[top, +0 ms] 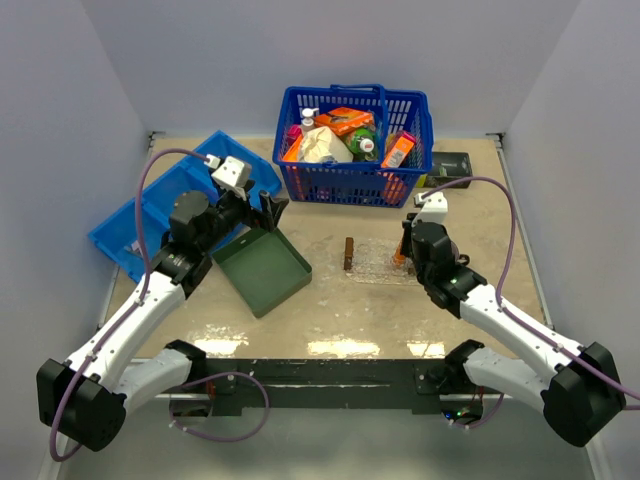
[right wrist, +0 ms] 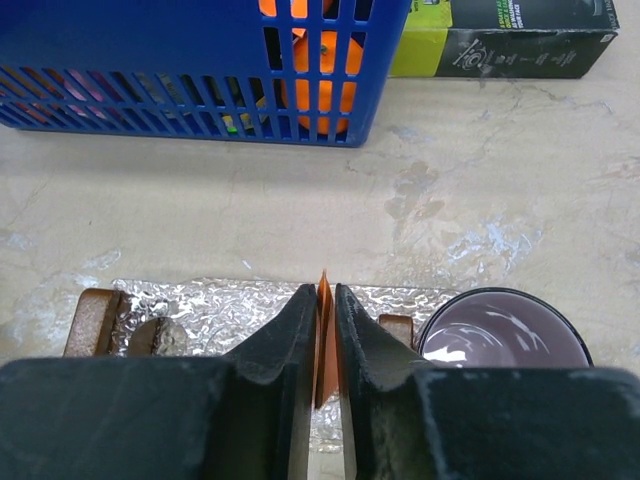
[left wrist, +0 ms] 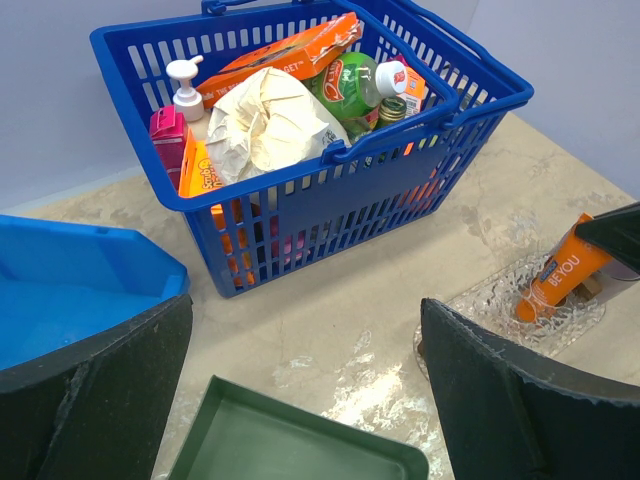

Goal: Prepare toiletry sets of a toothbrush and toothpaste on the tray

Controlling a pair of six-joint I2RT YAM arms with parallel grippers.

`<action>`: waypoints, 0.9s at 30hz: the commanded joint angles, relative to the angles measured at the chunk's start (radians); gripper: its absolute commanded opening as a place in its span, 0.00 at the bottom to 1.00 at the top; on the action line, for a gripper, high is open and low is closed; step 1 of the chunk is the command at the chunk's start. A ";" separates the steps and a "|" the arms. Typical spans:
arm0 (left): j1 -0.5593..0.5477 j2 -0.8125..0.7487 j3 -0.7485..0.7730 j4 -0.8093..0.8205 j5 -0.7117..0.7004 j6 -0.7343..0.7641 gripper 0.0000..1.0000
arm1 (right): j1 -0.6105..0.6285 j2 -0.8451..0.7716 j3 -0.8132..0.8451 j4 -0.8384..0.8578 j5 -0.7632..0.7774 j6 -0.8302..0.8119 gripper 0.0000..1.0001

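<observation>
The tray (top: 372, 265), clear plastic with brown wooden handles, lies at the table's middle; it also shows in the right wrist view (right wrist: 215, 312) and the left wrist view (left wrist: 500, 300). My right gripper (top: 403, 248) (right wrist: 322, 300) is shut on the flat end of the orange toothpaste (right wrist: 323, 335) (left wrist: 558, 280), holding it upright with its cap down on the tray's right end. My left gripper (top: 268, 212) (left wrist: 305, 385) is open and empty above the far corner of the dark green tray (top: 262, 270). The pink tube is out of view.
A blue basket (top: 352, 145) full of groceries stands at the back. A blue divided bin (top: 160, 215) lies at the left. A purple mug (right wrist: 500, 335) stands right beside the tray's right handle (right wrist: 395, 328). A black box (top: 450, 163) lies at the back right.
</observation>
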 commanded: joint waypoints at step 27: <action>0.005 -0.016 0.006 -0.014 -0.061 0.031 1.00 | 0.002 0.009 0.158 -0.049 -0.096 0.066 0.70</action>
